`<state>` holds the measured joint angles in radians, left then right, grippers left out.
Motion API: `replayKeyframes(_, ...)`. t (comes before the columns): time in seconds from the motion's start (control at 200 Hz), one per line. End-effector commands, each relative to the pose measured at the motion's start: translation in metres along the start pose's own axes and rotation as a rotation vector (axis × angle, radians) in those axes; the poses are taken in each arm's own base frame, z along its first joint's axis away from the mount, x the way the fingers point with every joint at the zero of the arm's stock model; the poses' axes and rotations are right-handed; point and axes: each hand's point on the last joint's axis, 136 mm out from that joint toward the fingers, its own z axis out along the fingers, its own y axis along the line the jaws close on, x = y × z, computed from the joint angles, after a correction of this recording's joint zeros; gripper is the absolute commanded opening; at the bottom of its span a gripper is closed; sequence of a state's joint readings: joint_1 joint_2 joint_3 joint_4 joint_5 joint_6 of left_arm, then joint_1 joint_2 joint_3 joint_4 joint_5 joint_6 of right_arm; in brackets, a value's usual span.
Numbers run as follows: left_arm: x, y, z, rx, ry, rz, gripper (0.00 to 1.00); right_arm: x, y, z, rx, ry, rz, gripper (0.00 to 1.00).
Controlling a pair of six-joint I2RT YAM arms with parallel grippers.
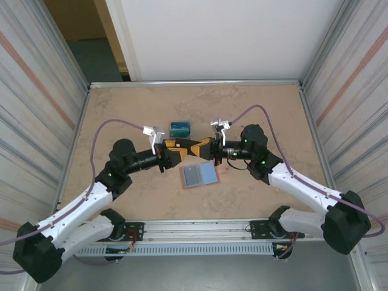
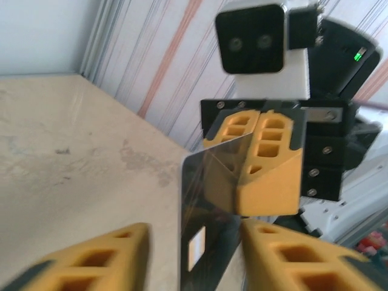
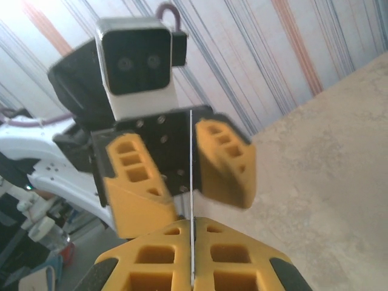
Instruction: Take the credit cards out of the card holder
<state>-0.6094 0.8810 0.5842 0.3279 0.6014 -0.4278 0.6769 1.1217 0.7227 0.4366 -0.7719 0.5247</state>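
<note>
Credit card [image 2: 209, 209] glossy, mirror-like plastic; tabletop [image 2: 60, 157] matt, mottled; gripper fingers [image 2: 270, 173] matt plastic.

Work cell, as I see it from the overhead camera. The table top [image 1: 121, 109] is a beige, marbled, stone-look slab edged by a thin metal frame [image 1: 194, 83]. A flat left wall [image 1: 36, 91] and a matching right wall [image 1: 351, 66] flank it, pale grey with faint orange-red stripes. A plain white panel [image 1: 224, 36] closes the far side. Beyond the far-left corner I see a brown surface [image 1: 76, 18] above dark grey-blue floor [image 1: 97, 57]. The light is even and diffuse, and shadows are soft. At the near edge lies a perforated metal strip [image 1: 200, 249].
</note>
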Motion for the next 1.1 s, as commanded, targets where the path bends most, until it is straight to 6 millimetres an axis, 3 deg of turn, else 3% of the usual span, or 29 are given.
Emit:
replayKeyframes(0.0, -0.016, -0.013, -0.009, -0.016, 0.049, 0.151, 0.62, 0.007, 0.007, -0.007, 0.035, 0.079, -0.056, 0.0)
replayKeyframes(0.125, -0.022, -0.023, -0.011, 0.003, 0.119, 0.267, 0.72, 0.019, 0.009, -0.011, 0.054, 0.178, -0.054, 0.0)
replayKeyframes(0.361, -0.022, -0.031, -0.006, 0.064, 0.299, 0.374, 0.75, 0.027, 0.013, -0.016, 0.049, 0.245, -0.065, 0.0)
replayKeyframes(0.551, -0.004, -0.022, 0.002, 0.095, 0.457, 0.364, 0.69, 0.025, 0.016, -0.017, 0.047, 0.24, -0.083, 0.0)
replayKeyframes(0.847, 0.01, -0.016, 0.01, 0.144, 0.521, 0.34, 0.57, 0.025, 0.017, -0.017, 0.045, 0.251, -0.085, 0.0)
replayKeyframes(0.962, 0.015, -0.012, 0.012, 0.146, 0.541, 0.331, 0.41, 0.023, 0.017, -0.017, 0.041, 0.248, -0.088, 0.0)
replayKeyframes(1.097, 0.014, -0.011, 0.014, 0.149, 0.537, 0.345, 0.0, 0.023, 0.013, -0.016, 0.059, 0.244, -0.092, 0.03)
